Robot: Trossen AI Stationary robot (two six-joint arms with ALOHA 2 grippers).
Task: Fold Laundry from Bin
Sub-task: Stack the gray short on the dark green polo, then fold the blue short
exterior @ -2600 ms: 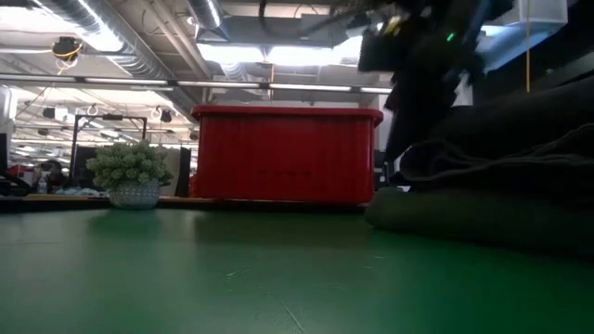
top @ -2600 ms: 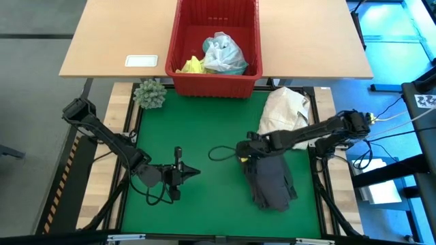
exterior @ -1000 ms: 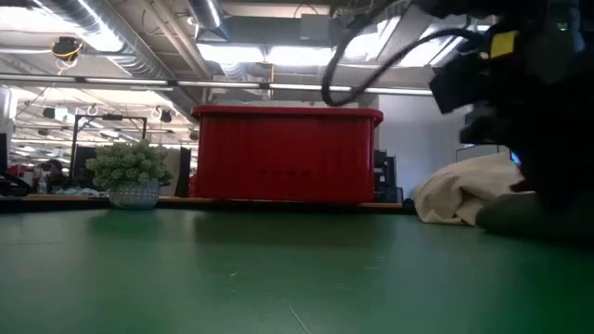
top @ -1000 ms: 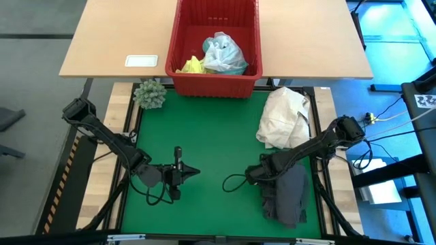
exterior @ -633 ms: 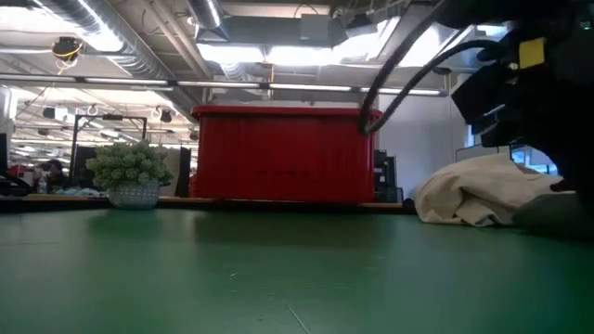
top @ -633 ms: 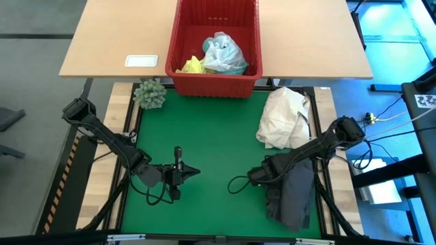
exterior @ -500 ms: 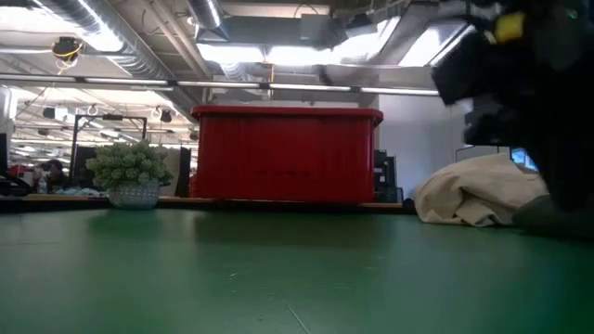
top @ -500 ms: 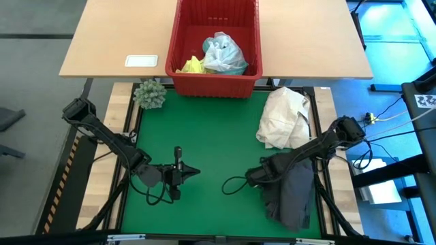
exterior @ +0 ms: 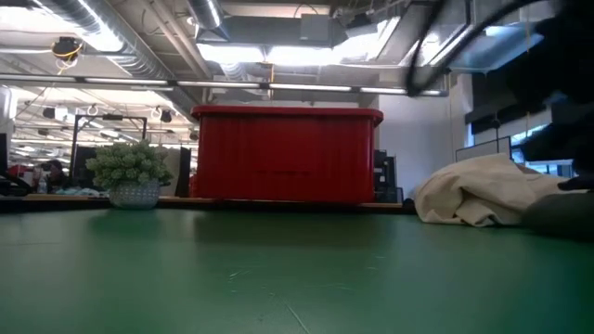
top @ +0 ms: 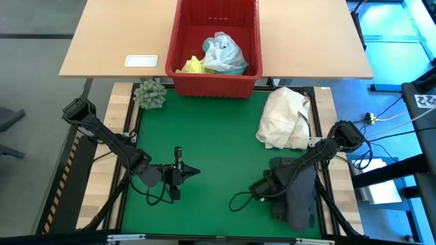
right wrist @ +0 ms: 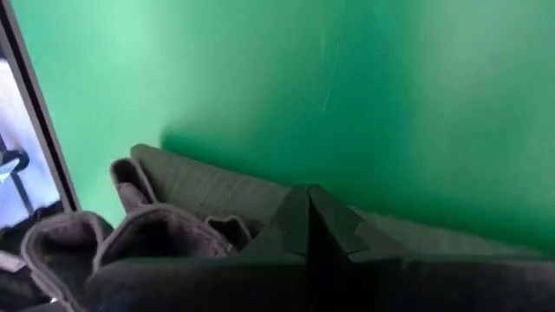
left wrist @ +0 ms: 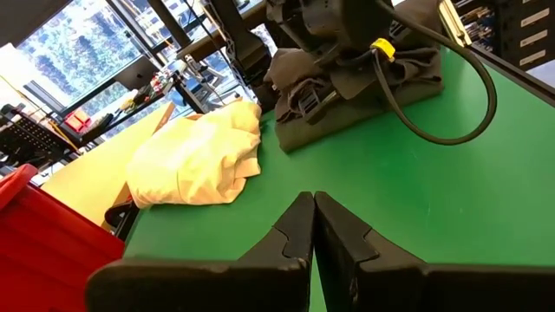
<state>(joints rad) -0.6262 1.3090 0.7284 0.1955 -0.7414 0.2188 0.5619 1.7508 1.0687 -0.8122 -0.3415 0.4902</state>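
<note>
A dark green-black garment (top: 300, 197) lies folded on the green mat at the near right; it also shows in the left wrist view (left wrist: 364, 87). My right gripper (top: 262, 192) is shut and lies low on the garment's left part (right wrist: 217, 195). My left gripper (top: 194, 171) is shut and empty over the mat's near left (left wrist: 312, 204). The red bin (top: 216, 83) stands on the wooden table beyond the mat. It holds a light turquoise-blue garment (top: 221, 53) and a bright yellow one (top: 193, 66). My right gripper lies with its shut fingers (right wrist: 310, 217) on top of the dark garment, near its left edge (right wrist: 186, 178), the fingers pointing nearly straight down. No cloth shows between the fingertips, and I cannot tell if any is pinched. The garment lies flat on the mat.
A cream-white cloth bundle (top: 285, 119) lies on the mat's far right, just beyond the dark garment. A green potted plant (top: 150, 94) sits at the mat's far left corner. A white card (top: 142, 60) lies on the wooden table. The mat's middle is bare.
My right gripper has moved toward the table's near edge, staying low on the dark garment. The garment has slid a little along the mat toward the right edge and stays folded.
</note>
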